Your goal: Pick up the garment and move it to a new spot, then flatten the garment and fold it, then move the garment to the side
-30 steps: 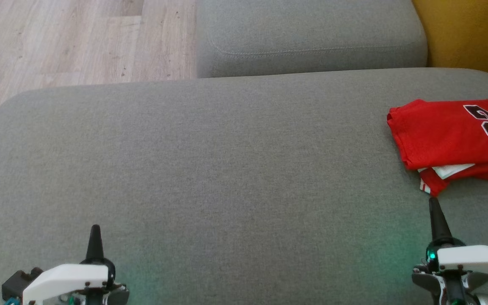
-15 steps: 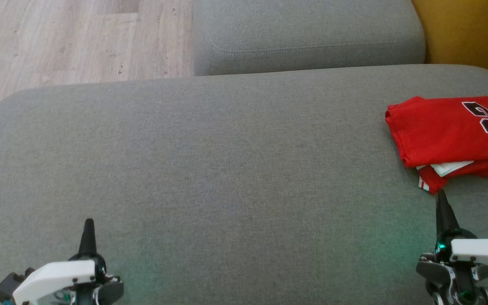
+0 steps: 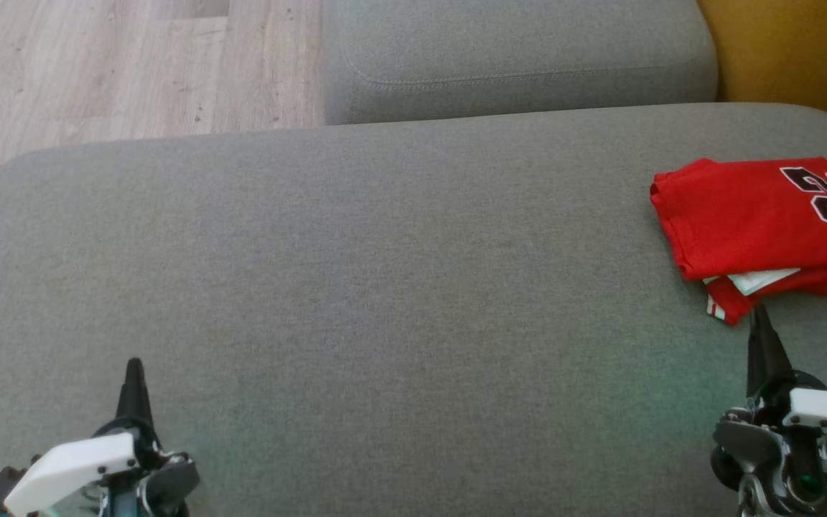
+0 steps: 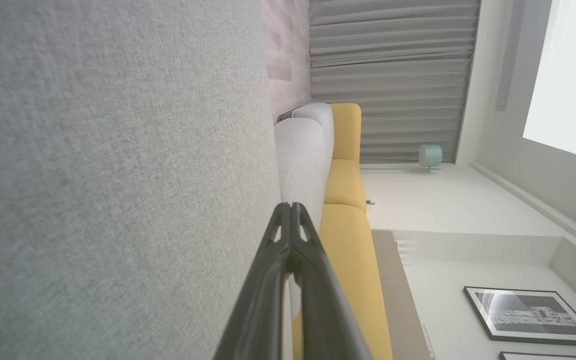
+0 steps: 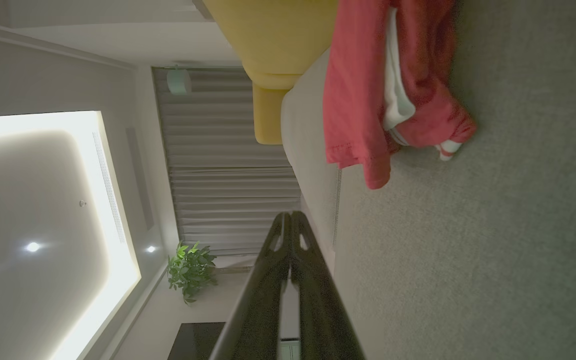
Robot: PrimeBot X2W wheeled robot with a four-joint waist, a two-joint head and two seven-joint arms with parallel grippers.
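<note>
both my grippers, left (image 3: 133,366) and right (image 3: 758,316), taper to pinched-together dark points, empty; folded red mesh-like garment (image 3: 751,215) lies far right on woven grey cushion (image 3: 385,287), possibly just touching my right tip.

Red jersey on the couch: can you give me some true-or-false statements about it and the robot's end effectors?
1. The red jersey lies folded near the right end of the grey cushion. True.
2. The right end effector grips the jersey. False: it is shut on nothing, pointing toward the jersey's near corner.
3. The left end effector is wide open. False: it is shut, over bare cushion.
4. The jersey bears black numerals edged in white. True.
5. The floor is blue carpet. False: it is pale wood.
</note>
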